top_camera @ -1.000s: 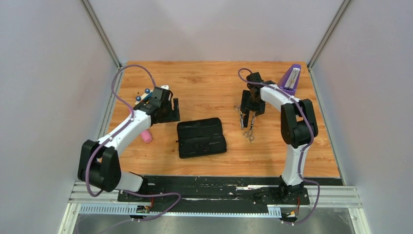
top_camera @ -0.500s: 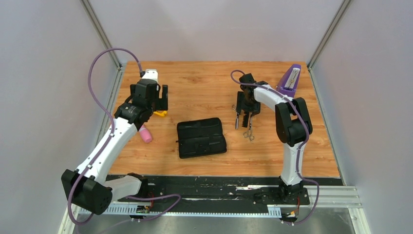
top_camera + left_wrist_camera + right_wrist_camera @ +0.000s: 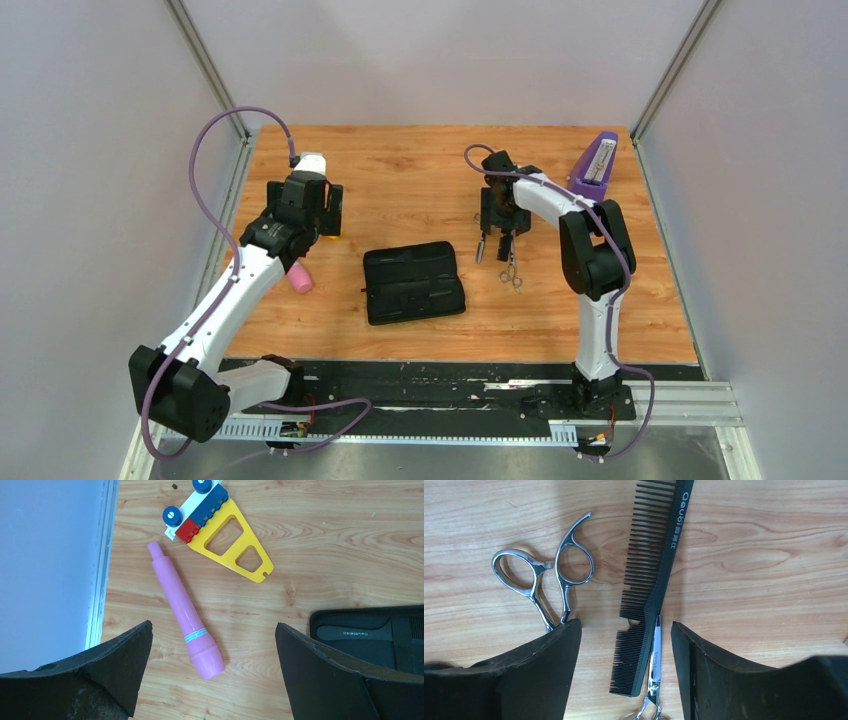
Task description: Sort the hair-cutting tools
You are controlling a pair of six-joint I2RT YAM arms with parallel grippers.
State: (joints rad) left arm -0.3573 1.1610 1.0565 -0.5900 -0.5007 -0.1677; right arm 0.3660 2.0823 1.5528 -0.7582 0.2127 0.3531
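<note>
In the right wrist view a straight black comb [image 3: 655,580] lies on the wood. One silver scissors [image 3: 544,577] lies to its left. The blade of a second scissors [image 3: 655,672] lies along the comb's lower right side. My right gripper [image 3: 625,626] is open above them, with the comb's lower end between its jaws and touching neither. From above, this gripper [image 3: 497,228] hovers over the scissors [image 3: 511,271]. My left gripper [image 3: 214,627] is open and empty above the pink tube [image 3: 182,607]. A black comb with a handle [image 3: 355,632] lies in the black case [image 3: 400,617].
A yellow, blue and red toy [image 3: 220,527] lies beyond the tube near the left wall rail. The black case [image 3: 413,282] sits mid-table between the arms. A purple object [image 3: 596,163] stands at the back right corner. The pink tube [image 3: 299,280] lies left of the case.
My left arm has swung back and to the left, away from the case, with its gripper still open. My right gripper has shifted slightly left over the comb and scissors.
</note>
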